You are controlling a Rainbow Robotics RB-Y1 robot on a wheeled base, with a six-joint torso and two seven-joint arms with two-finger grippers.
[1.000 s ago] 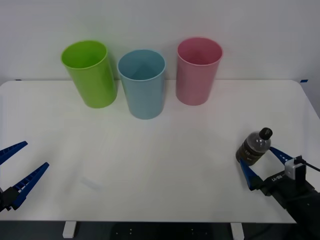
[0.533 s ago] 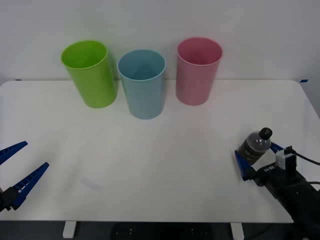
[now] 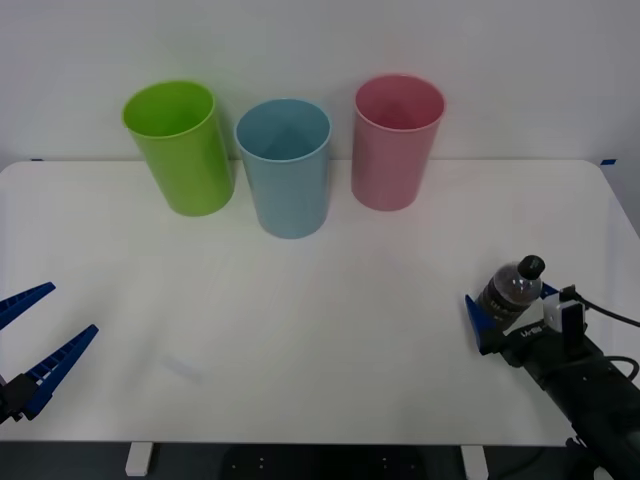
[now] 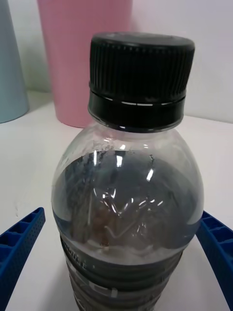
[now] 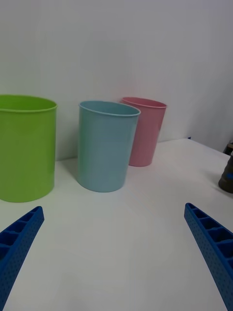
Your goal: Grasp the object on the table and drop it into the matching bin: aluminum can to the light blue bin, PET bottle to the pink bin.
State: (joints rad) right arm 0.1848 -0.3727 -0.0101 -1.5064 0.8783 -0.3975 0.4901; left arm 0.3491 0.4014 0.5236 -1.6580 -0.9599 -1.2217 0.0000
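A: Lower right of the front view: the right gripper [image 3: 510, 318] straddles the bottle [image 3: 510, 291], blue fingers spread wide, one each side.

B: Touching yet?

A: Prob. not. Wrist view shows the bottle [image 4: 128, 194] dead centre btwn the fingers [image 4: 19, 243], a strip of white table visible either side. Nothing held.

B: Bottle's attitude?

A: Upright on the table [image 3: 320, 300], long axis vertical, black cap up. It leans slightly in the front view, but that looks like camera angle, not tilt.

B: So the next move hinges on what?

A: My read: bottle already sits inside the open jaws, so only a squeeze across its body, then a lift. Right arm is by far the nearer one.

B: The left?

A: Left gripper [image 3: 30, 345] at lower left edge of the frame, fingers wide apart, idle, well apart from the bottle.

B: And the far side?

A: Three bins along the table's back edge: green bin [image 3: 180, 148] at left, light blue bin [image 3: 285, 166] middle, pink bin [image 3: 395, 140] rightmost. Pink is the target for PET, up and left of the bottle in the frame, well apart.
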